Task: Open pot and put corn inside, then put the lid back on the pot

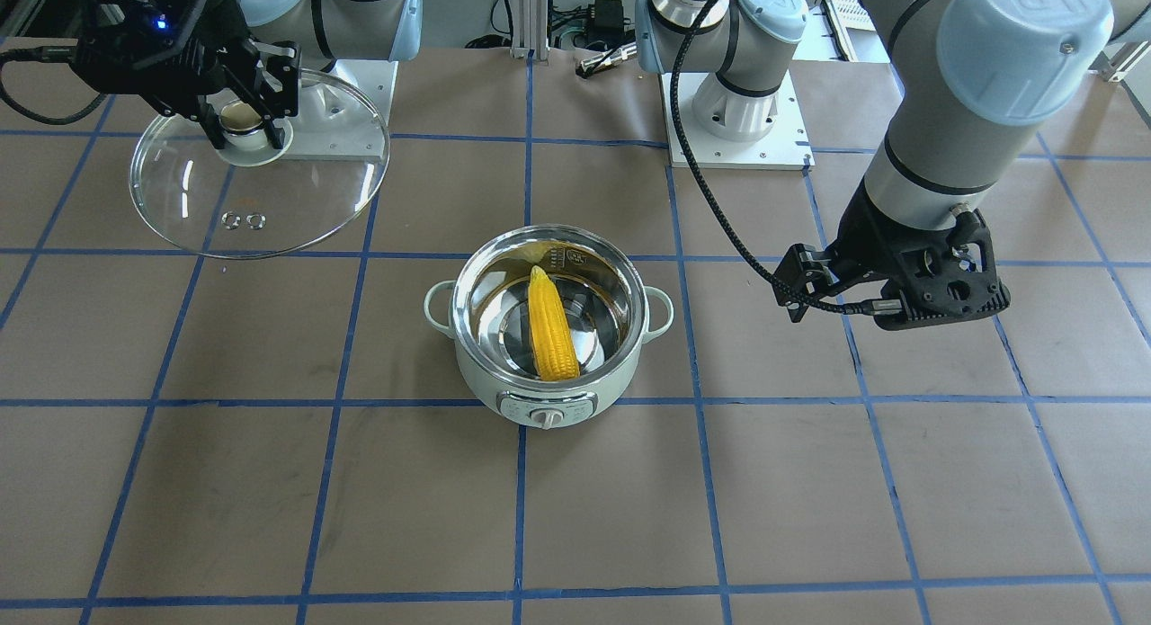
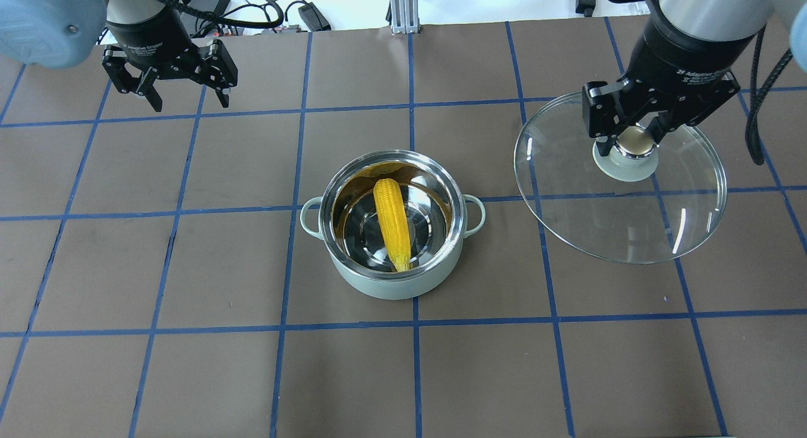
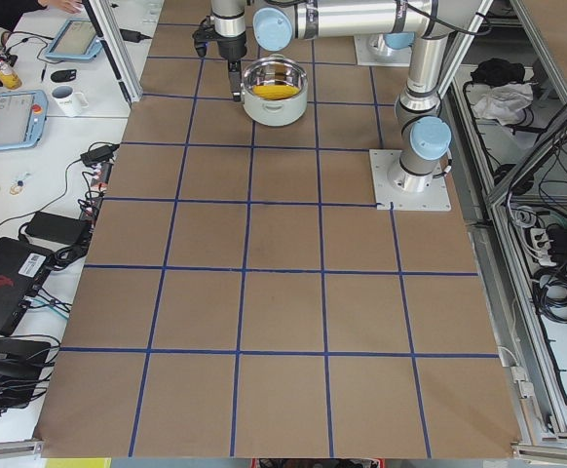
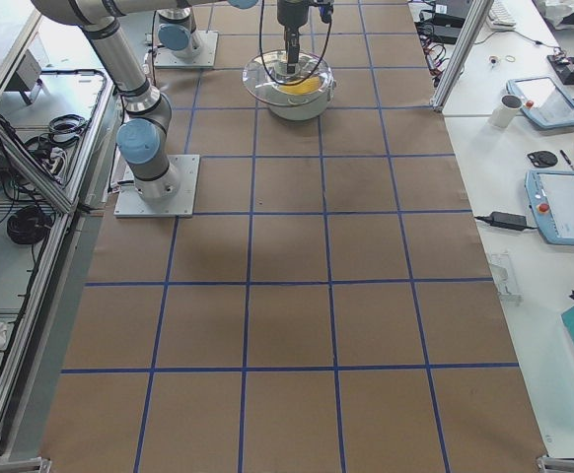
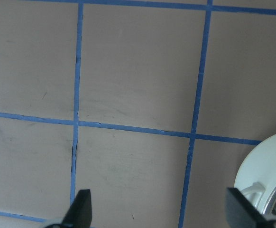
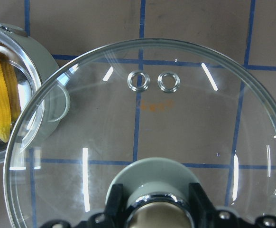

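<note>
The mint-green pot (image 2: 396, 280) stands open at the table's middle, its dial toward the operators' side (image 1: 544, 417). The yellow corn (image 2: 392, 222) lies inside it on the steel bottom, also seen in the front view (image 1: 550, 325). My right gripper (image 2: 634, 142) is shut on the knob of the clear glass lid (image 2: 621, 220) and holds it in the air to the pot's right. The lid fills the right wrist view (image 6: 147, 142), with the pot (image 6: 38, 52) at its left edge. My left gripper (image 2: 186, 101) is open and empty, far left of the pot.
The table is brown with a blue tape grid. The arm bases (image 1: 737, 130) stand on plates at the robot's side. The pot's edge (image 5: 266, 175) shows at the lower right of the left wrist view. Side benches hold tablets and a mug (image 3: 67, 97).
</note>
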`<move>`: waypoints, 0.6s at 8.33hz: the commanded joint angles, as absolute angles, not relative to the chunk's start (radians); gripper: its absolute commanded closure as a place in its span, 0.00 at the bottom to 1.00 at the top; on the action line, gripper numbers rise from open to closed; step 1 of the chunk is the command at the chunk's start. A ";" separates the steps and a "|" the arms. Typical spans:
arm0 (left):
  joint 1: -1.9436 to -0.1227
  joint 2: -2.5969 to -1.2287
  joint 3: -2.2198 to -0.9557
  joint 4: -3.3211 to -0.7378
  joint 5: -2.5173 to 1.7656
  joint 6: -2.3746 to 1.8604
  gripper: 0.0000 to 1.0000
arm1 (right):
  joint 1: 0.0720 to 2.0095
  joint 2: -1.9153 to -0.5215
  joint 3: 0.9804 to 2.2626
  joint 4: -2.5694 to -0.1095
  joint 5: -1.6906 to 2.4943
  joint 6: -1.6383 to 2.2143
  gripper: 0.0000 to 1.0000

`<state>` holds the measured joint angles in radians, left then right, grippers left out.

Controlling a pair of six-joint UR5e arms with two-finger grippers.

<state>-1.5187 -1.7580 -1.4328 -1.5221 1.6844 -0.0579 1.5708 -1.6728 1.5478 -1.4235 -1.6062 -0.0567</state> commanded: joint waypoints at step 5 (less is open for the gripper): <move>-1.519 -1.756 -1.436 -1.520 1.684 -0.067 0.00 | 1.641 -1.608 1.543 -1.509 -1.522 0.086 0.89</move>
